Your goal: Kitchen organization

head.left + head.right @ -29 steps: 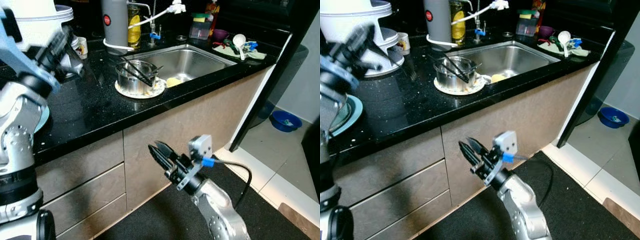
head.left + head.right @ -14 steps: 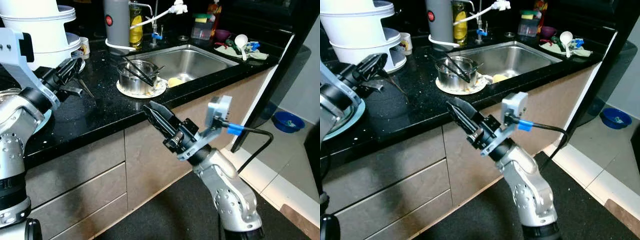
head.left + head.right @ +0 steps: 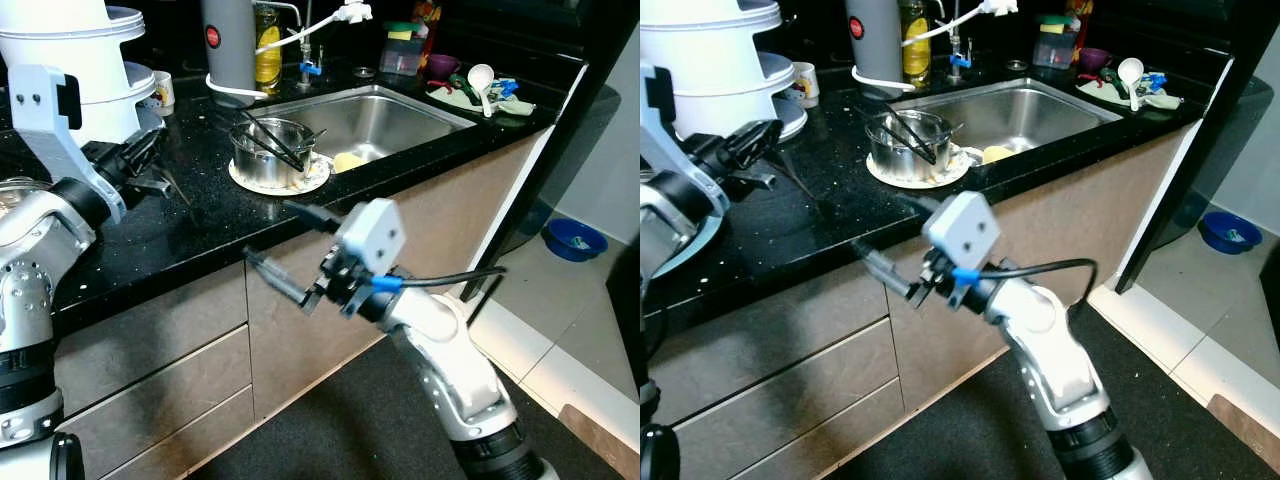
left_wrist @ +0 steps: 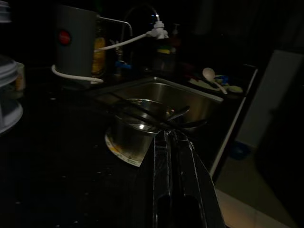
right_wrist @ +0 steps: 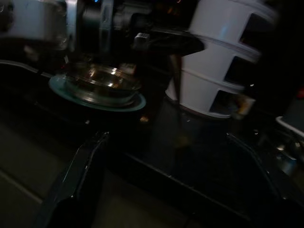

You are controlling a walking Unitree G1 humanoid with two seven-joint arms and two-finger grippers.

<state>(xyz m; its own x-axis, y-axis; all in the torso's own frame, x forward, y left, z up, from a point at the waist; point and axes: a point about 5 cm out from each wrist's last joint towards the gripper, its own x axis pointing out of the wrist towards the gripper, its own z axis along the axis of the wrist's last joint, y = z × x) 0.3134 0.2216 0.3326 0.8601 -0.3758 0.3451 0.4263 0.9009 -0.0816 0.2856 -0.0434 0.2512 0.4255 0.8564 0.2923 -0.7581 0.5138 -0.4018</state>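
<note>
Utensil (image 3: 795,178) in left hand (image 3: 752,143), indistinct

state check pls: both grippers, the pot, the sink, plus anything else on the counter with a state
left gripper: fingers shut, low over the counter, holding a utensil
right gripper: fingers spread open, in front of the counter edge, empty
steel pot: upright on a plate, no lid, black tongs lying across it
sink: tap off, yellow sponge inside
glass bowl: upright on a teal plate
</note>
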